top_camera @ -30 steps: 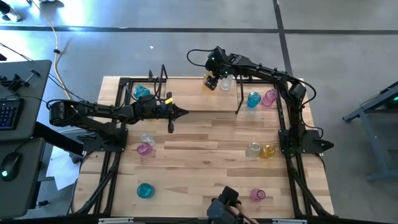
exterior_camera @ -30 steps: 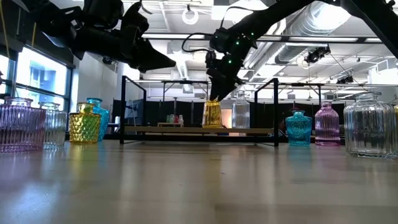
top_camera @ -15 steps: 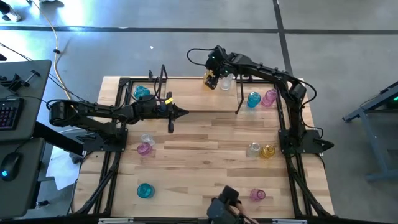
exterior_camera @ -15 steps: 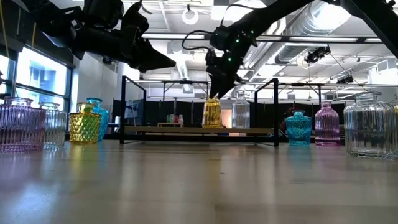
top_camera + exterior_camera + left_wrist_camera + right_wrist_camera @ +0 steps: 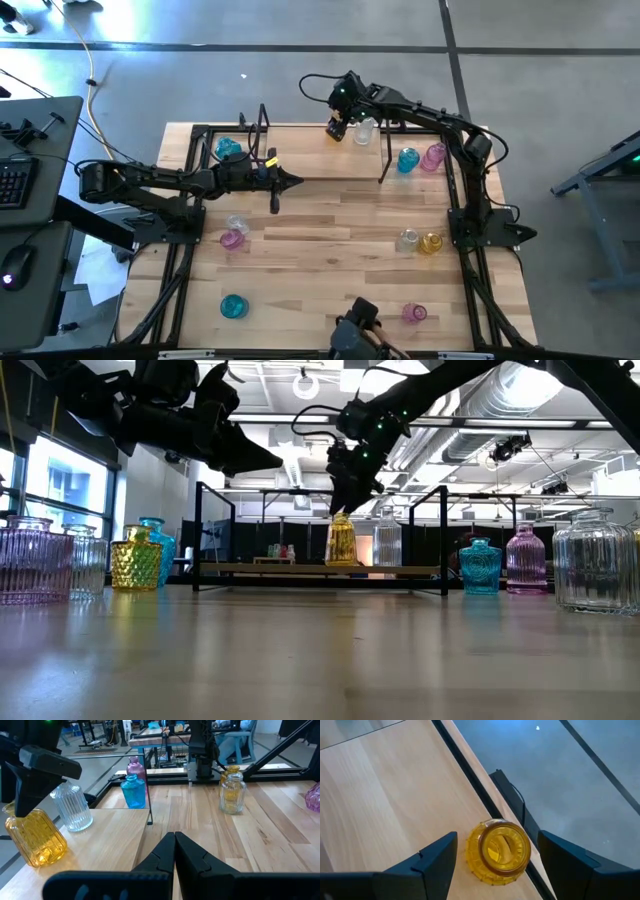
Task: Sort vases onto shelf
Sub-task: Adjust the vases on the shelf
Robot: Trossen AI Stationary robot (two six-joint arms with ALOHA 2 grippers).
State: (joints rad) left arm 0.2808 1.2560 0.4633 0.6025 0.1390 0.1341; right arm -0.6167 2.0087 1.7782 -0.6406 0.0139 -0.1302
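While the right gripper [image 5: 497,857] hangs directly over a yellow vase [image 5: 498,851] at the far edge of the table [image 5: 330,230], its two fingers [image 5: 437,857] are spread wide on either side of the vase and clear of the glass. That vase stands upright on the shelf [image 5: 320,568], with a clear vase [image 5: 387,543] just beside it; in the low view the gripper sits just above the yellow neck.

Left gripper [image 5: 290,181]: fingers pressed together, nothing between them, held above the table's left-centre, pointing toward the middle.

Other vases on the table: a teal one [image 5: 228,148] near the shelf's left end; a teal [image 5: 407,160] and a pink [image 5: 433,156] pair beyond the shelf's right end; a clear and yellow pair [image 5: 420,241] near the right arm's base; a clear and pink pair [image 5: 234,233] on the left; a lone teal [image 5: 233,306] near-left; a lone pink [image 5: 414,314] near-right.
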